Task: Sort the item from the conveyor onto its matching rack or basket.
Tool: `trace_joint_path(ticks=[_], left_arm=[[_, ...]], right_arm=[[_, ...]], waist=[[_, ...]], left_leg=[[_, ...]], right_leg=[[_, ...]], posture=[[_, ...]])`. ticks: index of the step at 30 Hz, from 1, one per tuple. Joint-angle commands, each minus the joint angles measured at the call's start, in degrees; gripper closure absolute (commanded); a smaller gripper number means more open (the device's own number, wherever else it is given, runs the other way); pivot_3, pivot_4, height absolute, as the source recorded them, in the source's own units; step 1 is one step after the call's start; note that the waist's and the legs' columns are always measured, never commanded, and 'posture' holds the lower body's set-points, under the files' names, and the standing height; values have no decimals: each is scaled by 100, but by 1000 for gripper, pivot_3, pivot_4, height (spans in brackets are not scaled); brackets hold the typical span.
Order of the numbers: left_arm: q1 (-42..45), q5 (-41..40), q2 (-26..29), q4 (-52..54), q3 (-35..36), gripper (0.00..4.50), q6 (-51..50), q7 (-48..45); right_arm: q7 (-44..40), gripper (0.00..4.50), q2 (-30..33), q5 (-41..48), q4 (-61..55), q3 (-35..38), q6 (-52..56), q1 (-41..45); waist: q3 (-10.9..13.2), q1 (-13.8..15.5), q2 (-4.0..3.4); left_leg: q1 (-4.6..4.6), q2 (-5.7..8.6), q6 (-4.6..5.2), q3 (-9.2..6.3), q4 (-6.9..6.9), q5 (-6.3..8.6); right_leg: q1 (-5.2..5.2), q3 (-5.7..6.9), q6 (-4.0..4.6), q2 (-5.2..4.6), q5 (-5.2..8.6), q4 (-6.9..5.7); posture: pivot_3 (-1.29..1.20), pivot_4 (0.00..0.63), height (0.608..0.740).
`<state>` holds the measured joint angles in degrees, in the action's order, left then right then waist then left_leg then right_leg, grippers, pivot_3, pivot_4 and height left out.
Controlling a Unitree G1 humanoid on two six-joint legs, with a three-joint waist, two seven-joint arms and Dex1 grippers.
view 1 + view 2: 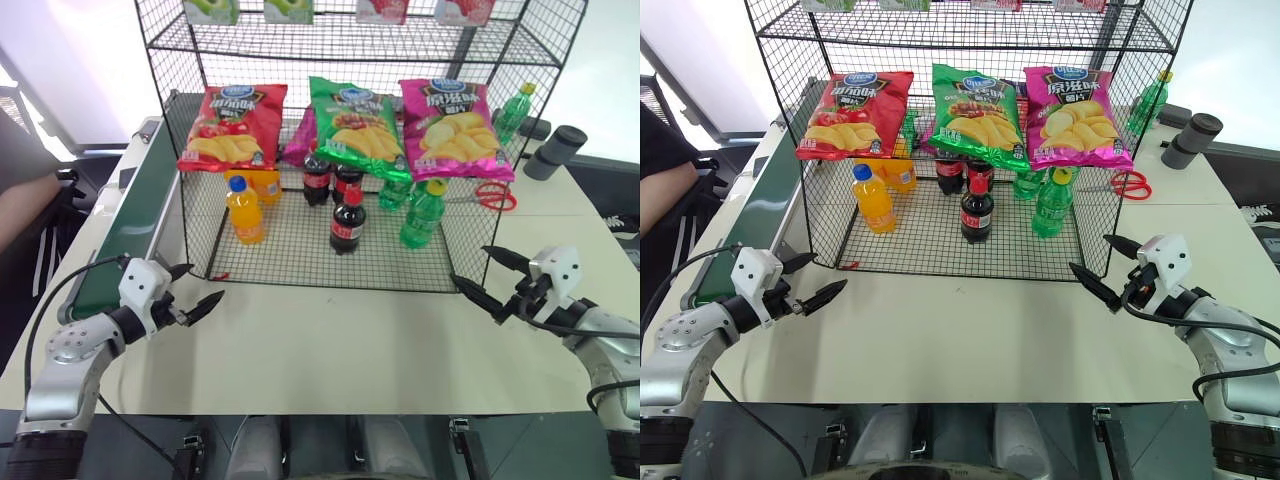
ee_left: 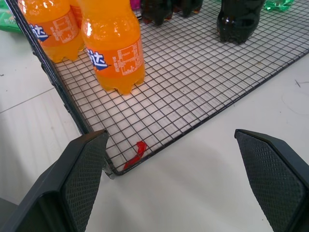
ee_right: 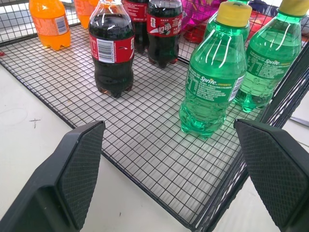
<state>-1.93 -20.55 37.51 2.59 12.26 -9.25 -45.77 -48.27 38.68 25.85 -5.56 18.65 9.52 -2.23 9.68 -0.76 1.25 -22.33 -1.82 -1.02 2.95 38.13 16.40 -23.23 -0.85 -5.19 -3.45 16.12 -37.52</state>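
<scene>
A small cola bottle [image 1: 347,222] with a red cap and red label stands upright in the front middle of the black wire basket [image 1: 290,252]; it also shows in the right wrist view as cola bottle [image 3: 112,50]. Two more cola bottles [image 1: 316,178] stand behind it. The dark green conveyor [image 1: 125,225] runs along the rack's left side, and its visible belt carries nothing. My left gripper [image 1: 205,283] hovers open over the table by the basket's front left corner. My right gripper [image 1: 468,264] hangs open at the front right corner. Nothing is between either pair of fingers.
Orange soda bottles [image 1: 245,210] stand at the basket's left, green Sprite bottles [image 1: 422,215] at its right. Chip bags [image 1: 355,125] lie on the wire shelf above. Red scissors [image 1: 492,195] and a grey cup [image 1: 555,152] lie right of the rack. A person's arm [image 1: 20,205] is at far left.
</scene>
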Motion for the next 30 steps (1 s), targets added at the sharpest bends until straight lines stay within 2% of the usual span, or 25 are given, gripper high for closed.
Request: trace_joint_path(ticks=[1,30], left_arm=[[35,40,26,70,149,0,66,88],[-135,-49,77,286,241,0,-87,70]], right_arm=[[52,55,2,18,-232,56,-25,50],[-14,55,-35,-41,-136,37,-104,13]], waist=[[0,0,0],[0,2,0]], left_leg=[[0,0,0,0,0,0],[-1,0,0,0,-1,0]], right_leg=[[0,0,0,0,0,0],[-1,0,12,-7,7,2]], posture=[[0,150,740],[0,150,740]])
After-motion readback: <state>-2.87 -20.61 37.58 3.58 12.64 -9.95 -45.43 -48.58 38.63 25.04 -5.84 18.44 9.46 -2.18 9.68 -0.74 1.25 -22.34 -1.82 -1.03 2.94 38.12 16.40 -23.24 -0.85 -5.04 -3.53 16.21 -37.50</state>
